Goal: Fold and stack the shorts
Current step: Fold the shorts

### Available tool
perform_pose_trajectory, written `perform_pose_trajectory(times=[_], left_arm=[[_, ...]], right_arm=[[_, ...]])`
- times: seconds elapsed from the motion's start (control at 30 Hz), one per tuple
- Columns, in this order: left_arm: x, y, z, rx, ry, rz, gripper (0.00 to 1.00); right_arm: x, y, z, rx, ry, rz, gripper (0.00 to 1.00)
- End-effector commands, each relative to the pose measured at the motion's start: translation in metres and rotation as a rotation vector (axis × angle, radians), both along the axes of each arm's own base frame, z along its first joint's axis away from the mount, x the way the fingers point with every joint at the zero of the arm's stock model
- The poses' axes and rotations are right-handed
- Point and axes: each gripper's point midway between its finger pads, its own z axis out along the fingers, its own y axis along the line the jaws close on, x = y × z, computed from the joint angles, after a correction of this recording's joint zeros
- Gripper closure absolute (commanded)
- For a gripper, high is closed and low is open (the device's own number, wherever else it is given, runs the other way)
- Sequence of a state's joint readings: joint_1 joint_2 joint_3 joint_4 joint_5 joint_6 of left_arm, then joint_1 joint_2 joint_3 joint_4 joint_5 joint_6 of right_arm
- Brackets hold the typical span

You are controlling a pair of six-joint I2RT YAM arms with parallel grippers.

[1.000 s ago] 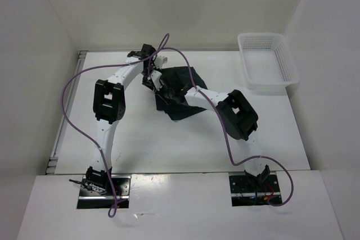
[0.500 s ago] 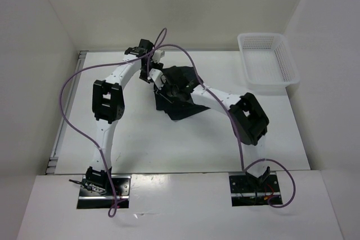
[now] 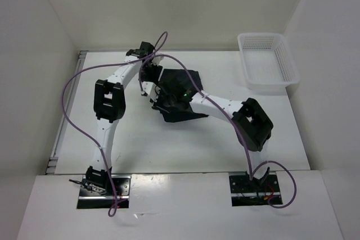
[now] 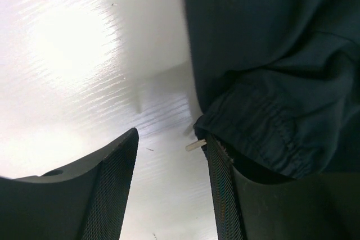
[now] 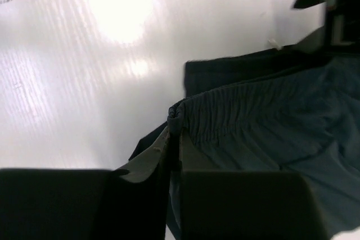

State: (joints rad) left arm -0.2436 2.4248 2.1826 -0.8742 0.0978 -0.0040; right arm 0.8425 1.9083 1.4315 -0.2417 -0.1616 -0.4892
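Quickly: shorts (image 3: 185, 78) lie bunched, centre-far on the table (image 3: 140, 144), partly under both wrists. Right end effector (image 5: 173, 133) is pinched narrow on the gathered waistband edge, fabric bulging beside the fingertips. Left end effector (image 4: 171, 134) stands wide, bare table between its fingers, and its right finger touches the hem. A small pale tag (image 4: 194, 146) sticks out there, too small to read. Basket (image 3: 261, 35) sits at the far-right corner, well apart. There is open table near and left.
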Motion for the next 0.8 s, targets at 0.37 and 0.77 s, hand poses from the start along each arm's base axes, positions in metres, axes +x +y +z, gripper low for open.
perform_pose_trajectory(times=[0.37, 0.77], left_arm=[[0.002, 0.021, 0.020, 0.067, -0.059, 0.042, 0.38], [-0.004, 0.027, 0.104, -0.050, -0.186, 0.044, 0.34]], right_arm=[[-0.033, 0.035, 0.025, 0.042, 0.007, 0.170, 0.42], [0.006, -0.056, 0.048, 0.093, 0.055, -0.234, 0.44]])
